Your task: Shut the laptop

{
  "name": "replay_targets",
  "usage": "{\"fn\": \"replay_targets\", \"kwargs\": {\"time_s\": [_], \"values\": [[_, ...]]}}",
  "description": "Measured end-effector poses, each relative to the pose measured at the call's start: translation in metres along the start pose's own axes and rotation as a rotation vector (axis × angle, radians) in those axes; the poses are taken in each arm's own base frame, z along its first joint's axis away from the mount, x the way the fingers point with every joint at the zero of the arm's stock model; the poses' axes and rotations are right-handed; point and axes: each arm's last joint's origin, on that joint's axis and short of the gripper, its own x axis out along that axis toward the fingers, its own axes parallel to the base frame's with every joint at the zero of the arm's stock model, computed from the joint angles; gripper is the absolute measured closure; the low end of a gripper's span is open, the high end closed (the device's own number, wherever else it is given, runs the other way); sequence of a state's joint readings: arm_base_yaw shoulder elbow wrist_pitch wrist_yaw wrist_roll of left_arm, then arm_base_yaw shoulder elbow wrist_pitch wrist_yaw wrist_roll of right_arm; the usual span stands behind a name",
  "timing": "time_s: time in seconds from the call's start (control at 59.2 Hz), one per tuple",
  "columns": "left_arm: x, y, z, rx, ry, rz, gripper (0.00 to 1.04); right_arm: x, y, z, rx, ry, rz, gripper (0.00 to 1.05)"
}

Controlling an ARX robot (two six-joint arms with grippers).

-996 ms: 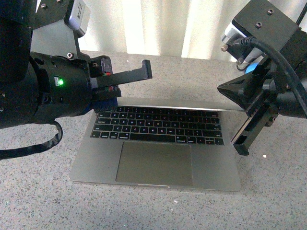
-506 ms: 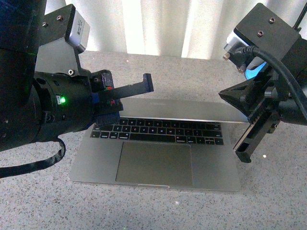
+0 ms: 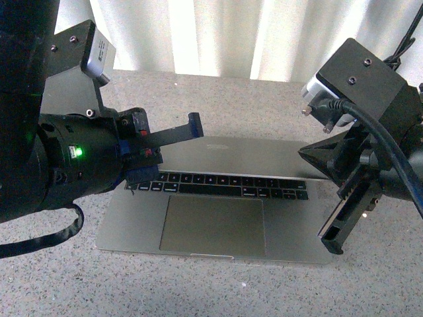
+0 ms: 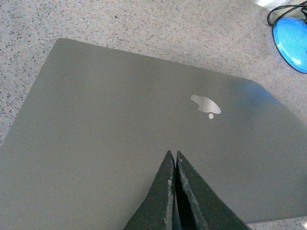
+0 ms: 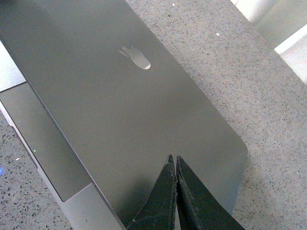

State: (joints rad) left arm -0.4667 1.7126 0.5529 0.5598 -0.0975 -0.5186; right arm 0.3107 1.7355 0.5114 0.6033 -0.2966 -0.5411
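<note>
The laptop (image 3: 211, 224) lid (image 3: 251, 155) is partly down. Left gripper (image 4: 172, 155) and right gripper (image 5: 172, 158), tips pressed together, lean on it. Next, push it flat.

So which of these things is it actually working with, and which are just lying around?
Part of the job:
- the laptop, half closed
- the left hand and the right hand, both shut, at its lid

Just lying about:
- a blue rounded object on the table
- the curtain behind
</note>
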Motion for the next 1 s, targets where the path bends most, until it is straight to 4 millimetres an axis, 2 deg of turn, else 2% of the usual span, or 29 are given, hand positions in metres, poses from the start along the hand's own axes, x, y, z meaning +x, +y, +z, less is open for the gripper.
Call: {"fn": "replay_targets", "kwargs": {"time_s": [0.354, 0.624, 0.996], "values": [[-0.002, 0.003, -0.006, -0.048, -0.017, -0.009, 1.01, 0.0, 0.006, -0.007, 0.007, 0.012, 0.009, 1.04], [0.007, 0.007, -0.013, -0.138, -0.027, -0.051, 1.01, 0.001, 0.006, -0.01, 0.022, 0.018, 0.021, 1.04], [0.012, 0.012, -0.02, -0.176, 0.016, -0.058, 1.01, 0.002, 0.007, -0.018, 0.064, 0.043, 0.031, 1.04]]}}
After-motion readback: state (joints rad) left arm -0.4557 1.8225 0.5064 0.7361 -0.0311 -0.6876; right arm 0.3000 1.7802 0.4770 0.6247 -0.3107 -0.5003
